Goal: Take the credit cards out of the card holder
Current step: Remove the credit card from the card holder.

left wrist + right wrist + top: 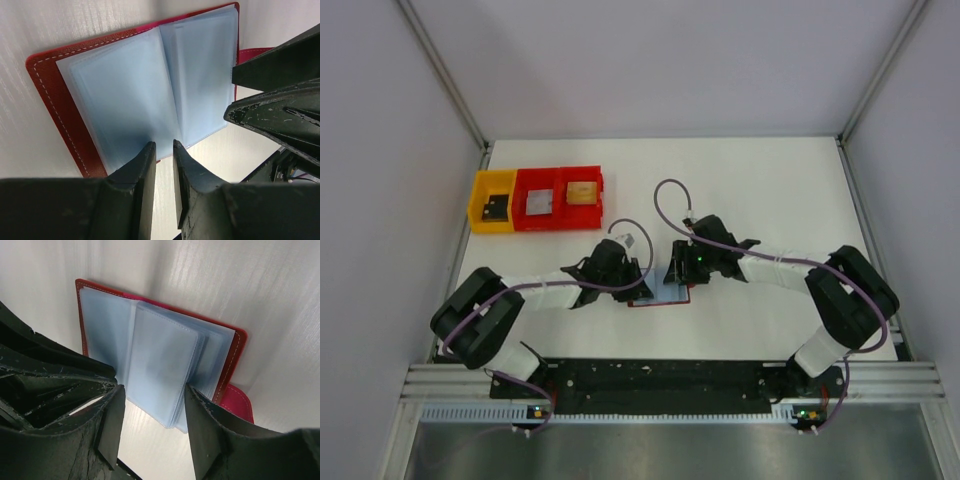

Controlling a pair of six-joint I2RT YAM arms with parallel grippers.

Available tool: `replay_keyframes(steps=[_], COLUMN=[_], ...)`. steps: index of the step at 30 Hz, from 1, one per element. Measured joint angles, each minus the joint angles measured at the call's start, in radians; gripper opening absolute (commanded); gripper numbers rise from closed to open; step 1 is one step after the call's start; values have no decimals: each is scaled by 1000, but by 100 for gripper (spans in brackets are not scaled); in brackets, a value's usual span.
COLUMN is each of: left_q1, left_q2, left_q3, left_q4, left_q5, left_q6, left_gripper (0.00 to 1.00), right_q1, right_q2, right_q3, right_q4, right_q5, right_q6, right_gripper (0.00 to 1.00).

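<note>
Seen from overhead, two black robot arms reach inward from the near edge of a white worktop (770, 200). Their tips meet over the card holder (660, 297), a red folding wallet lying open and flat near the middle of the worktop, a little toward the near edge. Its pale blue plastic sleeves (125, 95) face up like book pages; they look translucent, and no credit cards can be made out inside them from either wrist camera.

The left gripper (164, 152) sits at the sleeves' edge by the spine fold; its jaws are parted only by a narrow slot, with nothing visibly pinched; so slim a gap likely suits nipping a thin card or a single sleeve. The right gripper (155, 402) is spread wide, one finger on each side of a loose stack of sleeves, holding nothing; whether it touches them cannot be told; the straddle probably serves to steady or turn the pages.

Toward the far left corner stands a row of a yellow bin (478, 205) and two red bins (520, 205), each with a small flat piece inside; these may be where removed cards go, though the pieces are too small to identify.
</note>
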State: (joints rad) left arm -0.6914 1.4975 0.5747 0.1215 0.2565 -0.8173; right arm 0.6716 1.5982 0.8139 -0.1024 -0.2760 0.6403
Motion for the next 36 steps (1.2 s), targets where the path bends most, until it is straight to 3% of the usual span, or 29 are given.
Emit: replay_keyframes(steps=[12, 21, 29, 36], left_q1=[-4, -5, -5, -5], left_q2=[-5, -237, -453, -493], left_q3=[-15, -167, -245, -240], left_q4=[19, 28, -13, -17], left_q5=[-4, -128, -248, -272], left_q6=[-24, -80, -113, -90], left_gripper=[24, 24, 24, 25], right_q1=[18, 81, 112, 95], right_q2=[21, 79, 142, 127], right_q3=[27, 179, 209, 208], right_q4=[31, 96, 82, 10], right_q5=[-83, -162, -170, -111], right_q6=[19, 43, 34, -12], right_gripper=[48, 49, 49, 49])
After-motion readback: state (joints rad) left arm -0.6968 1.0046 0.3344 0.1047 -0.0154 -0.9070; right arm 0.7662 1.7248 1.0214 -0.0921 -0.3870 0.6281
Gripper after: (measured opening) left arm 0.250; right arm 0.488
